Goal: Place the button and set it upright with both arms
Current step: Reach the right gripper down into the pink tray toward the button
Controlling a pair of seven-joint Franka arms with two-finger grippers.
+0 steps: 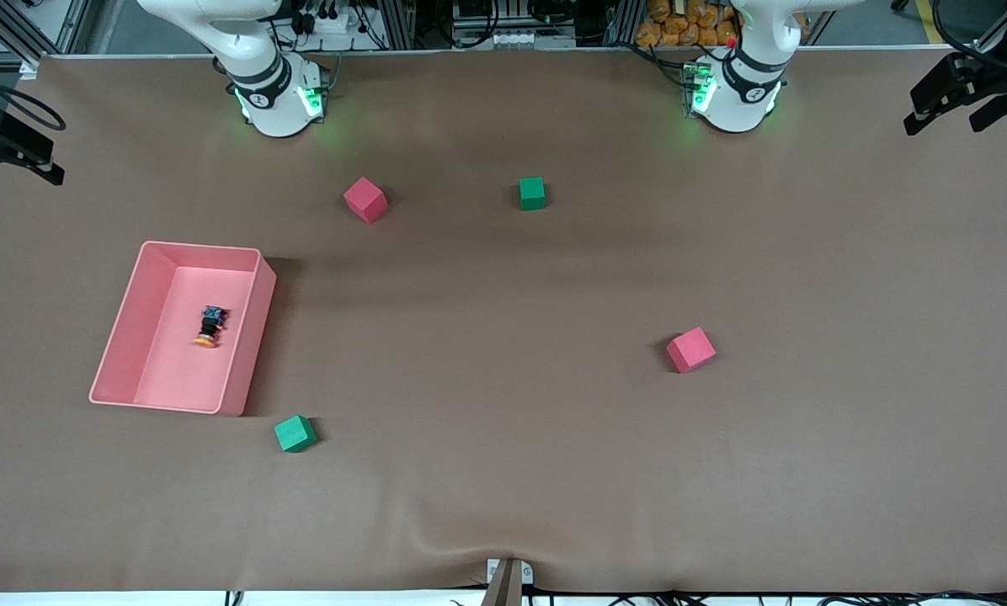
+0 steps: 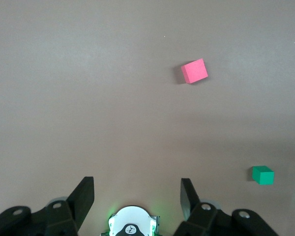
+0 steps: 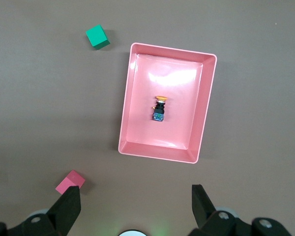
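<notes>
Button (image 3: 160,108) on its side in pink tray (image 3: 129,98) | right end effector (image 3: 135,209) open above

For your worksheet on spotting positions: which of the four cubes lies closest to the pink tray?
The green cube, just off the tray's corner nearest the front camera. The other green cube and both red cubes lie well clear of it.

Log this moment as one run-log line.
button: on its side in pink tray | left claw: open, high over table, empty | right claw: open, above tray, empty | stage: no grasp yet
</notes>
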